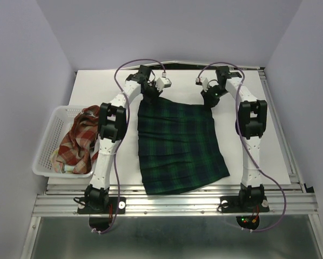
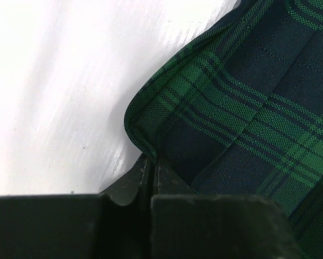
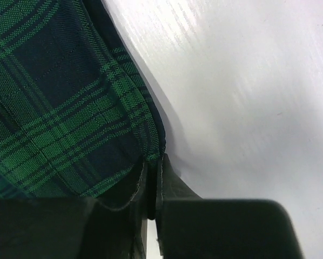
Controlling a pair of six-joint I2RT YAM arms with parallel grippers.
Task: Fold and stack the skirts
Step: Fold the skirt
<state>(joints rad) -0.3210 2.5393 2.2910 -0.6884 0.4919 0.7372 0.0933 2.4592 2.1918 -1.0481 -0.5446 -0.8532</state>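
Counting one green-navy plaid skirt flat on the table, one red-and-cream plaid skirt bunched in the basket (pale cloth beneath, hard to identify). Green one pinched at both far corners by left gripper and right gripper, jaws clamped tight on cloth. Two arms, arched high, reaching far.

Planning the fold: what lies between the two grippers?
The far edge of the green plaid skirt stretches from left gripper to right gripper, each shut on a corner; top view shows it.
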